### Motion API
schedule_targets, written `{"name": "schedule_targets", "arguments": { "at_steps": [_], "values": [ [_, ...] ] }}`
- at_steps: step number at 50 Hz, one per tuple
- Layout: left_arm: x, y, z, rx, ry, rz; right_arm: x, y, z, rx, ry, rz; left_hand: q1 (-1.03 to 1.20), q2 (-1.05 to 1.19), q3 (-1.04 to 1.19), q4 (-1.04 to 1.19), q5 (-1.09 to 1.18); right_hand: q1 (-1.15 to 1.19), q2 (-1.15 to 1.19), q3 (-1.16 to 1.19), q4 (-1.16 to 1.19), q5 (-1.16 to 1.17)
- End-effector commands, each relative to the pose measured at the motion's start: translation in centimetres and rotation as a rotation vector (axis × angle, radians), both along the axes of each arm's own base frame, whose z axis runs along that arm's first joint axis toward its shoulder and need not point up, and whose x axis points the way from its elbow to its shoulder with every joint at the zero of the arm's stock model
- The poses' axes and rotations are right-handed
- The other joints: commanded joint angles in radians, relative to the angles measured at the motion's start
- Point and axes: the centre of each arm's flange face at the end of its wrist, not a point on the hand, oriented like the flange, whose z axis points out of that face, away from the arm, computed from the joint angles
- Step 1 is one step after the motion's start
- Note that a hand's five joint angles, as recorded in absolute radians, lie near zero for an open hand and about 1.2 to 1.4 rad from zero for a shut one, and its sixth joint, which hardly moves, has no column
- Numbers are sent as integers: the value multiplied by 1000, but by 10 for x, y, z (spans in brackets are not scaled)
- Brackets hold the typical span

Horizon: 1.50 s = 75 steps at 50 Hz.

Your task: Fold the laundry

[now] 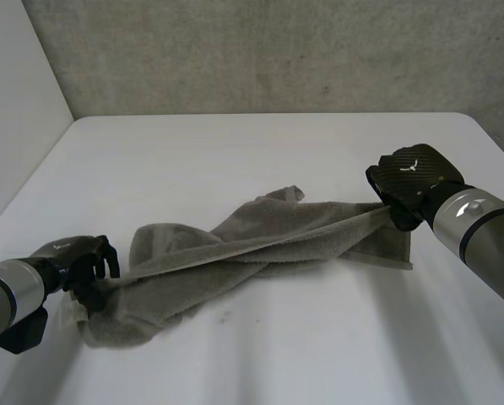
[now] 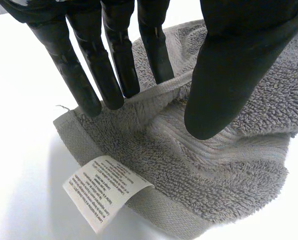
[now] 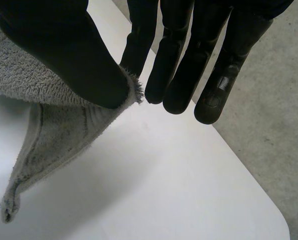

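Head view sets the grey towel [image 1: 260, 245] across the white table [image 1: 235, 152], its long axis running from about 8 o'clock, where the left hand [image 1: 81, 263] has one end, to about 3 o'clock, where the right hand [image 1: 414, 177] has the other. One long edge is lifted and taut between the two hands. The rest of the cloth sags below it and lies rumpled on the table, bunched thickest toward the left hand.

In the left wrist view the fingers [image 2: 114, 75] sit on one side of the hem and the thumb on the other, clamped on the end just beside the white care label [image 2: 106, 192]. In the right wrist view the thumb presses the far corner against the nearest finger, a pinch at the very tip of the cloth, with the other fingers straight and close together beside it.

Each hand is at its own end, well apart, so neither is nearer the middle. The fold likely turns on carrying one end along that 8-to-3 line toward the other, and the thin right-hand pinch looks the likelier to slip.
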Motion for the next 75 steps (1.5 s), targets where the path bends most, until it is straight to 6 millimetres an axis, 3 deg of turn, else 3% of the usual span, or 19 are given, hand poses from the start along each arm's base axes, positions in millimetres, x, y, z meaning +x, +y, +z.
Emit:
{"name": "schedule_targets", "arguments": {
  "at_steps": [1, 13, 44, 47, 49, 55, 61, 62, 63, 64, 65, 66, 68, 69, 71, 72, 73, 74, 75],
  "values": [
    [0, -2, -1, -12, 0, 5, 1, -1, -3, 7, 0, 0, 87, 91, 88, 91, 91, 424, 220, 210, 209, 240],
    [-2, -23, -15, -108, 2, 3, -1, 2, -7, 24, 6, -2, 87, 91, 88, 91, 91, 424, 220, 210, 209, 240],
    [-16, -31, -39, -69, 6, -49, 2, -3, -22, 44, 20, 2, -10, -6, -8, -6, -6, 424, 220, 210, 209, 240],
    [-18, -30, -40, -67, 3, -57, 2, -3, -24, 48, 23, 5, 152, 155, 153, 156, 155, 424, 220, 210, 209, 240],
    [-20, -30, -38, -73, 5, -64, 3, -6, -25, 49, 23, 4, 671, 675, 673, 675, 675, 424, 220, 210, 209, 240],
    [-26, -40, -26, -134, 3, -84, 6, -14, -23, 26, 24, 9, 674, 678, 675, 678, 677, 424, 220, 210, 209, 240],
    [-42, -80, 13, -357, -42, -144, 23, -47, -17, -80, 63, 35, 674, 678, 675, 678, 677, 424, 220, 210, 209, 240],
    [-46, -97, 28, -446, -53, -152, 28, -60, -8, -137, 59, 35, 674, 678, 675, 678, 677, 424, 220, 210, 209, 240],
    [-46, -97, 29, -447, -54, -152, 34, -75, 7, -214, 37, 26, 674, 678, 675, 678, 677, 424, 220, 210, 209, 240],
    [-51, -113, 50, -551, -56, -155, 34, -75, 7, -215, 37, 25, 674, 678, 675, 678, 677, 424, 220, 210, 209, 240],
    [-58, -128, 77, -665, -45, -158, 39, -90, 28, -314, -1, 11, 674, 678, 675, 678, 677, 424, 220, 210, 209, 240],
    [-58, -128, 78, -667, -45, -158, 39, -90, 28, -315, -2, 11, 674, 678, 675, 678, 677, 424, 220, 210, 209, 240],
    [-74, -146, 138, -896, 3, -162, 45, -116, 83, -582, -104, -46, 674, 678, 675, 678, 677, 424, 220, 210, 209, 240],
    [-74, -146, 139, -897, 3, -162, 45, -116, 83, -583, -104, -47, 674, 678, 675, 678, 677, 424, 220, 210, 209, 240],
    [-86, -146, 200, -1107, 75, -152, 44, -127, 136, -848, -222, -112, 674, 678, 675, 678, 677, 424, 220, 210, 209, 240],
    [-86, -146, 200, -1108, 75, -152, 44, -127, 137, -849, -223, -112, 674, 678, 675, 678, 677, 424, 220, 210, 209, 240],
    [-87, -143, 226, -1196, 115, -124, 43, -126, 157, -963, -275, -134, 674, 678, 675, 678, 677, 424, 220, 210, 209, 240],
    [-87, -143, 226, -1197, 115, -124, 43, -126, 157, -964, -275, -134, 674, 678, 675, 678, 677, 424, 220, 210, 209, 240],
    [-86, -141, 244, -1261, 150, -90, 41, -122, 174, -1052, -314, -140, 674, 678, 675, 678, 677, 424, 220, 210, 209, 240]
  ]
}}
